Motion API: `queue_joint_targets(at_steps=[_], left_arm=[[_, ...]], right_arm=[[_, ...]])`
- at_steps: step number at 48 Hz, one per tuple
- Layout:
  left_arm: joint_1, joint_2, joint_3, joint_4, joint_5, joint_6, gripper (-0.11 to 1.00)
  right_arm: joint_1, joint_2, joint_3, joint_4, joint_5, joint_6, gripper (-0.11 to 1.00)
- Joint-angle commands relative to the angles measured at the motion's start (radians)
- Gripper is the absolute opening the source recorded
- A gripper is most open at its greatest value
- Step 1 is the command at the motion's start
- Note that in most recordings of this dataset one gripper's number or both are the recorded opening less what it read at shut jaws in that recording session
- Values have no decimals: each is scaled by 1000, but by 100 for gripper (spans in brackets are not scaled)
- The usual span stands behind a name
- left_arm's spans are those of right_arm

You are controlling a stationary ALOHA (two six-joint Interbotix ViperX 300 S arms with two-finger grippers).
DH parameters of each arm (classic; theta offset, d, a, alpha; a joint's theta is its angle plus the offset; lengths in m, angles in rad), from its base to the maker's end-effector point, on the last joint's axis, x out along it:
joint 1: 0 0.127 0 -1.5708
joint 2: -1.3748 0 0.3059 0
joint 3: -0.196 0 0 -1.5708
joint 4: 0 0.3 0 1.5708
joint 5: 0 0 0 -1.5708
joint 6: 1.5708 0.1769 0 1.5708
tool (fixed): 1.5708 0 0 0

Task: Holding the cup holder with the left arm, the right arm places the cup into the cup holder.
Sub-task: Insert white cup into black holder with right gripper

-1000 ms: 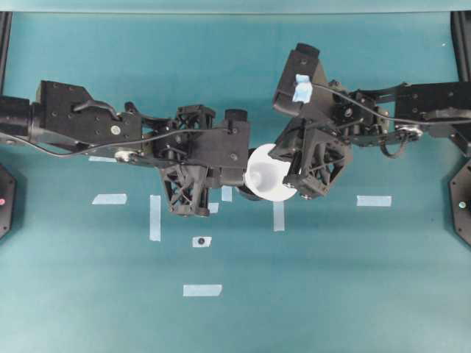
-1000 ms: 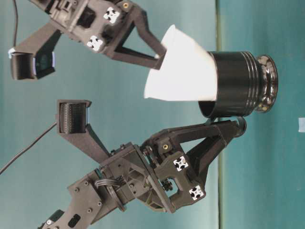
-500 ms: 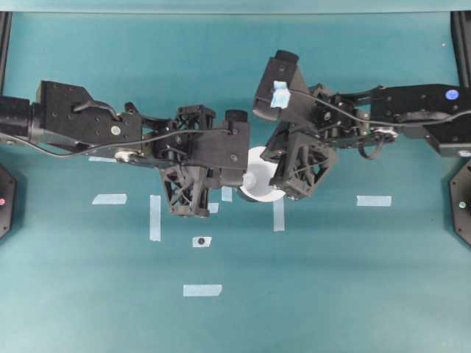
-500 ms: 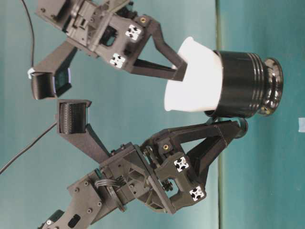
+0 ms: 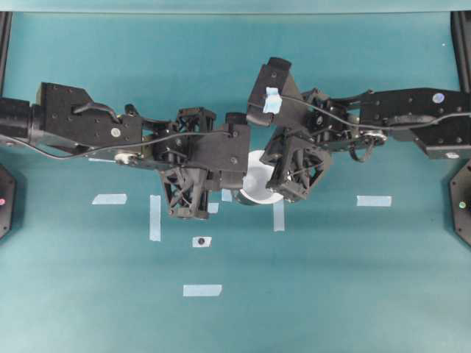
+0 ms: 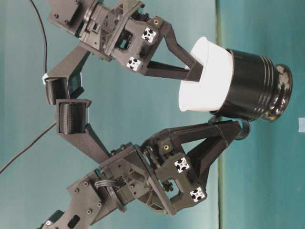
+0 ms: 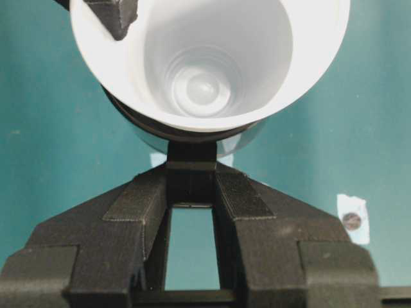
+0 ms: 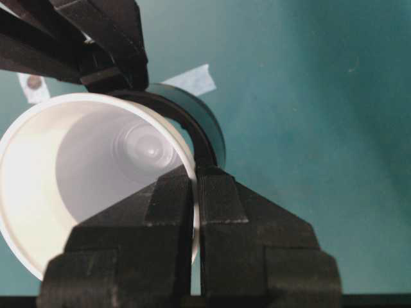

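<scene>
- While a second ago the cup (image 6: 206,75) showed most of its cone outside the cup holder (image 6: 252,86), it now sits deep in it, with only the wide rim band above the holder's mouth; it still leans a little to one side.
- Clamped together on the cup's rim wall, one finger inside and one outside, the right pincer (image 8: 194,192) has carried the cup down into the holder and has not let go.
- Just below the cup, the left pincer (image 7: 191,168) stays closed on the holder's short side tab, unmoved over the last second, holding the holder up above the teal surface (image 5: 331,294).
- Judged from this, insertion is nearly done: what remains looks like settling the cup straight, then opening the right pincer and lifting clear.
- One risk: a pull at the rim on release could tip the cup or drag it back out.
</scene>
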Motion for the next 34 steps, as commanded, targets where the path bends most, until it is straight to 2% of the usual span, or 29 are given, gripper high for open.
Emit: queue_joint_targets(at_steps=[1, 34], left_arm=[[2, -15, -26, 3, -5, 0, 23], [0, -15, -23, 3, -5, -2, 23]], right_arm=[[2, -23, -25, 2, -6, 5, 3], [-2, -32, -32, 5, -11, 5, 5]])
